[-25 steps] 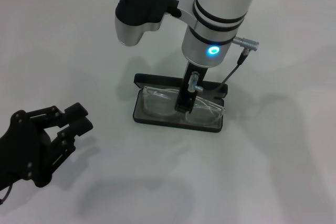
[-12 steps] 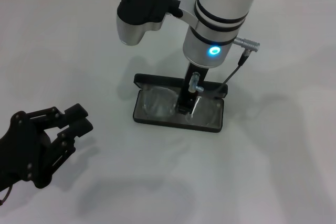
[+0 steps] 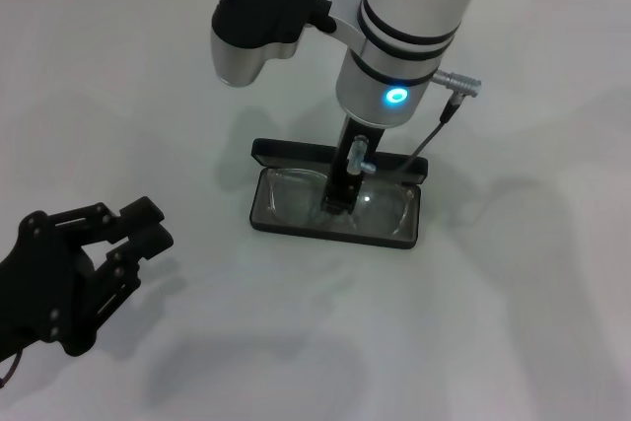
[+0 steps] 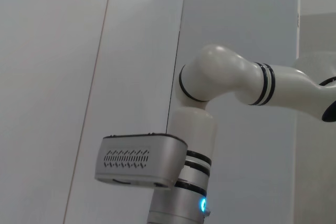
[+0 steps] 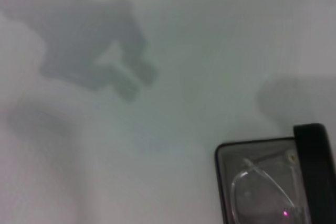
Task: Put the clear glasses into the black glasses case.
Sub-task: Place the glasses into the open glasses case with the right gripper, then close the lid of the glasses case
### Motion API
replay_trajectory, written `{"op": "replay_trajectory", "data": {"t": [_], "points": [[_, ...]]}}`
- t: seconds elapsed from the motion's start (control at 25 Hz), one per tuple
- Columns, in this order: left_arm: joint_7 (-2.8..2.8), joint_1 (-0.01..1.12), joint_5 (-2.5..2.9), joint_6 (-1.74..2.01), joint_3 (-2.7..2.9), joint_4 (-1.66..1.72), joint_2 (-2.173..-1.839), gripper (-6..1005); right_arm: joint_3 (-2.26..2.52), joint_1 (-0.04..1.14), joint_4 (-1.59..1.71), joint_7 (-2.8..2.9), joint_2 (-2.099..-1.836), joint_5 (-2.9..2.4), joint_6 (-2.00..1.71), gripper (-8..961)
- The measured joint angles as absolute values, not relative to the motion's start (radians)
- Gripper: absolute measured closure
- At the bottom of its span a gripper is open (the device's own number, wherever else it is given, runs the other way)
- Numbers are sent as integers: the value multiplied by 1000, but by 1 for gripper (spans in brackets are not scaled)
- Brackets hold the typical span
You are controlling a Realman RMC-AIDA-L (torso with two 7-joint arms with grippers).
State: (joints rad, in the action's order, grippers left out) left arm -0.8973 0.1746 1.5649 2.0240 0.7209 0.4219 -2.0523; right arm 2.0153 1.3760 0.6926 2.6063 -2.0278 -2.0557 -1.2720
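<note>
Glasses (image 3: pixel 296 199), clear and colourless, lie inside the open black case (image 3: pixel 335 234) near the middle of the white table (image 3: pixel 513 303), their curved lens spanning almost the whole width of the tray. The case lid stands up along the far edge, hinged behind the tray. The right gripper (image 3: pixel 337 206) reaches straight down from the big white arm into the middle of the case, its black tip down at the bridge of the glasses; whether its fingers are clenched on the frame or released cannot be told from here, since the tip is narrow and dark against the dark grey lining. In the right wrist view one end of the case (image 5: pixel 257 182) shows with a rounded corner, and the glasses (image 5: pixel 262 192) sit within its walls, one clear arm crossing the lens.

The left gripper (image 3: pixel 133 229) is parked in the air at the near left of the table, well apart from the case, its black fingers (image 3: pixel 148 209) only slightly apart and holding nothing. The left wrist view shows only the right arm against a pale wall
</note>
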Motion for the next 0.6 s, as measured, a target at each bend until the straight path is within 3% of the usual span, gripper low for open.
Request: {"op": "replay_trajectory", "data": {"t": [0.28,0.6], "points": [[-909,173,1557,2023,714,422,-2052,800,1985,1257,852,2615,-2028,-2087,-1302,849],[-957,189,1524,2027,712,426,-2052,803,1916,842,1502,2664,-2026,-2411,-1354,851]]}}
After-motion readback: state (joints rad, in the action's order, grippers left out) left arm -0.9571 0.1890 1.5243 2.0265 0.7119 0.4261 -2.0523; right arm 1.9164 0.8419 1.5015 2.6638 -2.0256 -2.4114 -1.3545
